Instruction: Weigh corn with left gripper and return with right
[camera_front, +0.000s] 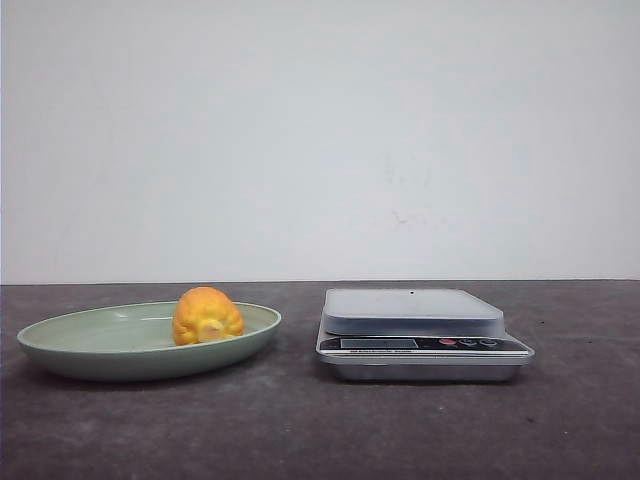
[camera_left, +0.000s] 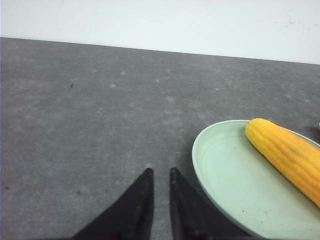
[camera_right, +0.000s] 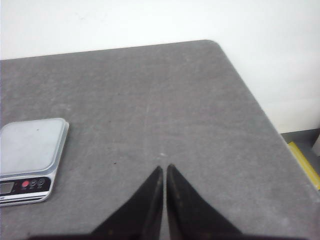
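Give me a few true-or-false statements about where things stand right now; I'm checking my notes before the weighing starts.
1. The corn lies on the green plate. True.
2. The scale carries the corn. False: its platform is bare.
3. The left gripper grips the corn. False: it holds nothing, its jaws nearly closed beside the plate.
4. The right gripper holds nothing. True.
5. Seen from the front, the plate is right of the scale. False: it is left.

Low frontal table view — wrist views, perhaps higher, sharing plate (camera_front: 60, 345), scale (camera_front: 420, 325).
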